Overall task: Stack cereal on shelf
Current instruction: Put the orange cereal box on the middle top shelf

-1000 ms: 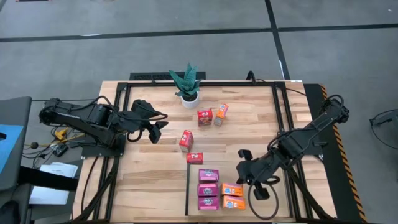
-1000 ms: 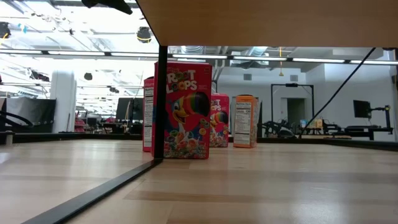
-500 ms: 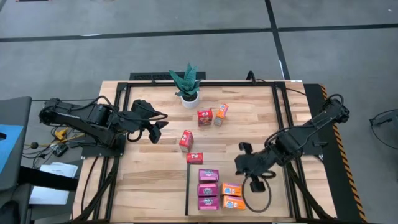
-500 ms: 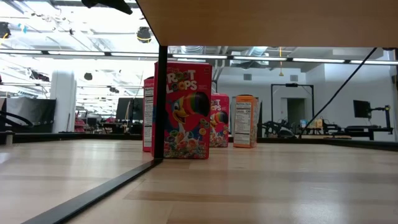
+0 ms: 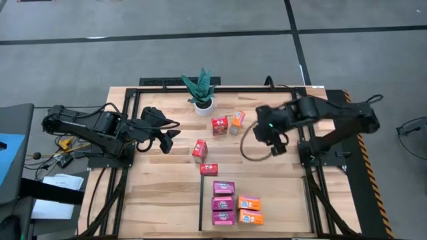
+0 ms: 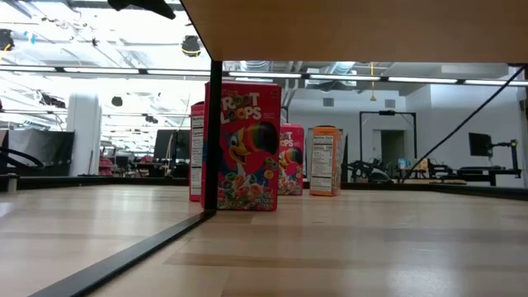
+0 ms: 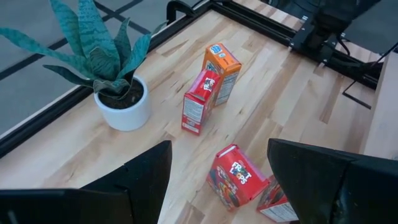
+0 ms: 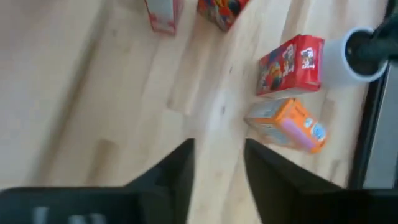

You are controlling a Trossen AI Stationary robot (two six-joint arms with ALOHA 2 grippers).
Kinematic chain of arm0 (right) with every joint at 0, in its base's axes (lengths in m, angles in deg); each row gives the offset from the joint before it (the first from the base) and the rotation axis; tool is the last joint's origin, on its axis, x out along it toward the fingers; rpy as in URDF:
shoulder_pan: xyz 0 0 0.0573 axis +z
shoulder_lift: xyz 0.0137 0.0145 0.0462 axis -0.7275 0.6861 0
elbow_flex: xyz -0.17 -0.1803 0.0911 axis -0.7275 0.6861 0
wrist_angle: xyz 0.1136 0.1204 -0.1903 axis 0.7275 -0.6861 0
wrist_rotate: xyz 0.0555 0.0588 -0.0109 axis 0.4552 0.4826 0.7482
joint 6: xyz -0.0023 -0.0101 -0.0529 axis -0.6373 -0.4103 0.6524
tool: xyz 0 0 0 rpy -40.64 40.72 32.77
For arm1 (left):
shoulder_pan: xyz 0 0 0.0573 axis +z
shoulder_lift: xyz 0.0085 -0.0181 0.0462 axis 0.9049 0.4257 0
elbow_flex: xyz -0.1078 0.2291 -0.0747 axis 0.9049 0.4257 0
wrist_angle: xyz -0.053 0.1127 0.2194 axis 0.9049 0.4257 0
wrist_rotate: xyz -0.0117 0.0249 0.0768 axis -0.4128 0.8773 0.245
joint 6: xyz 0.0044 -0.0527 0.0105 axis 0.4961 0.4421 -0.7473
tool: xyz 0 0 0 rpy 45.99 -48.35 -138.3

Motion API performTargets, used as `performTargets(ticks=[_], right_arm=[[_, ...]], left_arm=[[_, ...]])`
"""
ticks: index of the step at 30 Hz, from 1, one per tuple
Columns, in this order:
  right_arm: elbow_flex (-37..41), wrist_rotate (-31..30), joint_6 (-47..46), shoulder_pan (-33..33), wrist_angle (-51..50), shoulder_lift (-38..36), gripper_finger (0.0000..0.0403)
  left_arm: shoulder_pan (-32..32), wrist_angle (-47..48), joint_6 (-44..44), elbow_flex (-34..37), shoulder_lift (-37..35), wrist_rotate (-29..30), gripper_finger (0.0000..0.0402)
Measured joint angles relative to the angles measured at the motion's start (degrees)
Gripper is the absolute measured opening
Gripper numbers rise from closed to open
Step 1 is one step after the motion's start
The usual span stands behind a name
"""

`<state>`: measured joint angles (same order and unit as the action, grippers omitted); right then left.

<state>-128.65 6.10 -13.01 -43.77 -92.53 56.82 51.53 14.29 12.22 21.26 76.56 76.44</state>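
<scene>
On the shelf (image 5: pixel 283 203) at the near right lie three magenta cereal boxes (image 5: pixel 223 203) and two orange ones (image 5: pixel 249 209). Out on the tabletop stand an orange box (image 5: pixel 237 119) (image 8: pixel 286 124) and a red box (image 5: pixel 219 124) (image 8: pixel 291 65). Another red box (image 5: pixel 199 150) stands nearer, and a third red one (image 5: pixel 209 169) stands by the shelf's edge. My right gripper (image 5: pixel 261 133) (image 8: pixel 219 180) hovers open just right of the orange box, holding nothing. At the table's left my left gripper (image 5: pixel 168 140) (image 7: pixel 217 186) waits open and empty.
A potted green plant (image 5: pixel 201 90) (image 7: pixel 106 62) stands at the far middle, close behind the red and orange boxes. A black frame (image 5: pixel 297 120) runs along the table's edges. Bare wood lies between the loose boxes and the right arm's base.
My right gripper has swung from beside the orange boxes on the shelf toward the table's far edge, rising a little and turning. It now hangs beside the standing orange box. No box has moved.
</scene>
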Motion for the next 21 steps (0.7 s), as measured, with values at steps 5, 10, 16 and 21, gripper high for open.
performTargets(ticks=[5, 10, 16, 21], right_arm=[[0.0, 2.6, 13.3, -8.0, -1.2, 5.2, 0.0267], [0.1, 2.7, 21.9, -12.1, 0.5, 11.7, 0.0305], [0.2, 1.0, 27.1, -14.7, 5.7, 17.5, 0.0319], [0.1, -0.1, 30.7, -15.6, 9.0, 18.2, 0.0320]], left_arm=[[0.0, 0.2, 1.2, 0.0, 0.0, 0.0, 0.0255], [0.0, 0.7, 2.1, 0.0, 0.0, 0.1, 0.0255], [0.0, 2.5, 2.8, 0.0, 0.0, 0.3, 0.0255], [0.0, 3.3, 2.6, 0.0, 0.0, 1.5, 0.0255]])
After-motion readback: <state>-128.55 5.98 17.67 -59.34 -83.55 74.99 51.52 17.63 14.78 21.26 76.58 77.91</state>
